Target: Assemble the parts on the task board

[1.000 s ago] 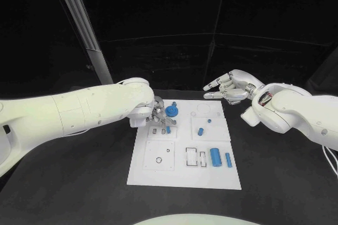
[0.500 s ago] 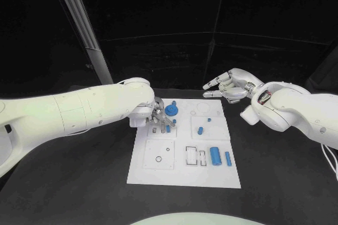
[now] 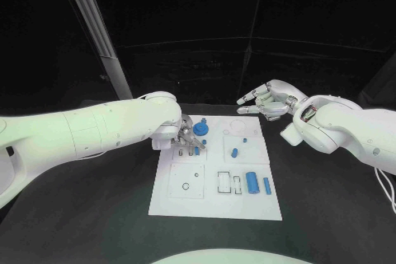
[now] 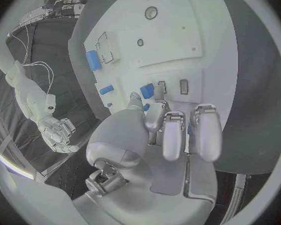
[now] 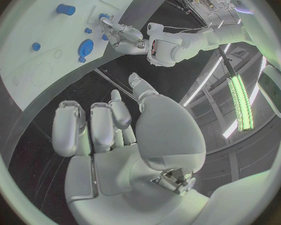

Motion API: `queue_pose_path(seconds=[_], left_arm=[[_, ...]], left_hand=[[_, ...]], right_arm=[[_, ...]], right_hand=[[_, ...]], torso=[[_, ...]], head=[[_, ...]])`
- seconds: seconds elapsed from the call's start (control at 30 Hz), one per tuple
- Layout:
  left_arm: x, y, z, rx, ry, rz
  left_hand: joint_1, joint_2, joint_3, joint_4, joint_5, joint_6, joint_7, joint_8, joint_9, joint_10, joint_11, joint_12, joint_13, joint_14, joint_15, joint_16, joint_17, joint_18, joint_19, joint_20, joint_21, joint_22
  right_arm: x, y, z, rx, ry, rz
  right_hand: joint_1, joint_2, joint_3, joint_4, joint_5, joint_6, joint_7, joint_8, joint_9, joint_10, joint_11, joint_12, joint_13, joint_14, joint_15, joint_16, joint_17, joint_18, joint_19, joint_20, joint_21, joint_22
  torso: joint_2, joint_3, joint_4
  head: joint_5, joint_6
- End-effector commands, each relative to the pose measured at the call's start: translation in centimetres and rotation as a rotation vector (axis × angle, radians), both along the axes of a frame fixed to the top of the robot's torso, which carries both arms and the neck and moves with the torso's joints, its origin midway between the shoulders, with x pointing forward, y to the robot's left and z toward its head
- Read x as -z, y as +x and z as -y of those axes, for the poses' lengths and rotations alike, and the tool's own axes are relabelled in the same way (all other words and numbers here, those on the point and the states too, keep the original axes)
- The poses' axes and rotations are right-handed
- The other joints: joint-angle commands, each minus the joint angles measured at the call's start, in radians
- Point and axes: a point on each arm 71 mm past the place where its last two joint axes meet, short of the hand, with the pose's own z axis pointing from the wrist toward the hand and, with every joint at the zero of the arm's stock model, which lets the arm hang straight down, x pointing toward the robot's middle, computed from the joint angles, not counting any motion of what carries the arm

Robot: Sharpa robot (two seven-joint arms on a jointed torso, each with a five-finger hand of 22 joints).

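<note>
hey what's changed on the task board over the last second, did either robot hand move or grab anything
Very little. The right robot hand stayed still off the board, holding nothing. The left robot hand stayed low over the task board by the blue parts, barely shifting; whether it grips one is unclear. The loose parts did not move.

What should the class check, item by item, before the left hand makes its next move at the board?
1. Left hand over the board: ok.
2. Small blue part at its fingertips, firmly held: cannot tell.
3. Right hand off the board, holding nothing: ok.
4. Blue gear beside the left hand, clear of its fingers: cannot tell.
5. Large cylinder lying loose, out of the way: ok.
</note>
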Motion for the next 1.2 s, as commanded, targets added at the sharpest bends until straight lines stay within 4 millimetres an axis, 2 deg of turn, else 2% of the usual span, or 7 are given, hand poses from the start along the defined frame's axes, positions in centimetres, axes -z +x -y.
queue_pose_path(seconds=[0.03,0.37,0.63,0.83,1.2], left_arm=[[-0.15,0.04,0.26,0.003,-0.016,0.019],[-0.23,0.02,0.52,0.005,-0.036,0.031],[-0.21,0.03,0.55,0.009,-0.036,0.028],[-0.17,0.00,0.54,0.014,-0.029,0.020],[-0.08,-0.05,0.48,0.019,-0.013,0.005]], left_hand=[[0.013,0.001,0.003,-0.009,0.007,0.012,-0.001,0.010,0.008,0.007,-0.004,0.004,0.005,0.088,0.001,0.006,0.207,-0.020,0.003,0.004,0.007,0.053],[0.046,0.011,0.025,-0.050,0.052,0.018,-0.010,0.029,0.048,0.010,-0.012,0.002,0.011,0.088,-0.007,0.008,0.208,-0.021,0.005,-0.004,0.008,0.058],[0.058,0.015,0.032,-0.069,0.067,0.011,-0.012,0.030,0.061,0.010,-0.014,-0.002,0.011,0.088,-0.008,0.007,0.207,-0.020,0.004,-0.005,0.007,0.058],[0.091,0.019,0.045,-0.110,0.100,0.005,-0.015,0.028,0.075,0.009,-0.017,-0.007,0.012,0.088,-0.011,0.007,0.208,-0.020,0.003,-0.008,0.006,0.058],[0.110,0.014,0.047,-0.147,0.114,0.004,-0.017,0.025,0.082,0.008,-0.019,-0.013,0.012,0.088,-0.013,0.008,0.209,-0.020,0.002,-0.010,0.005,0.058]], right_arm=[[-0.11,0.02,-0.11,-0.007,0.000,0.000],[-0.05,0.15,-0.14,-0.007,-0.003,-0.004],[-0.01,0.20,-0.21,-0.009,-0.004,-0.007],[0.00,0.20,-0.23,-0.010,-0.005,-0.008],[0.01,0.18,-0.29,-0.012,-0.005,-0.009]], right_hand=[[-0.006,0.008,-0.001,-0.005,0.007,0.007,0.002,-0.004,0.000,0.005,-0.002,-0.002,-0.002,0.013,-0.006,-0.003,-0.001,0.013,-0.004,-0.003,-0.004,-0.001],[-0.006,0.008,-0.001,-0.005,0.007,0.007,0.002,-0.004,0.000,0.005,-0.002,-0.002,-0.002,0.013,-0.006,-0.003,-0.001,0.013,-0.004,-0.003,-0.004,-0.001],[-0.006,0.008,-0.001,-0.005,0.007,0.007,0.002,-0.004,0.000,0.005,-0.002,-0.002,-0.002,0.013,-0.006,-0.003,-0.001,0.013,-0.004,-0.003,-0.004,-0.001],[-0.006,0.008,-0.001,-0.005,0.007,0.007,0.002,-0.004,0.000,0.005,-0.002,-0.002,-0.002,0.013,-0.006,-0.003,-0.001,0.013,-0.004,-0.003,-0.004,-0.001],[-0.006,0.008,-0.001,-0.005,0.007,0.007,0.002,-0.004,0.000,0.005,-0.002,-0.002,-0.002,0.013,-0.006,-0.003,-0.001,0.013,-0.004,-0.003,-0.004,-0.001]], torso=[[0.001,-0.0002,-0.0004],[0.001,0.0001,0.0000],[0.000,0.0001,-0.0001],[0.001,0.0001,-0.0005],[0.000,0.0003,0.0004]], head=[[0.001,-0.001],[-0.002,-0.003],[-0.003,-0.004],[-0.004,-0.007],[-0.006,-0.009]])
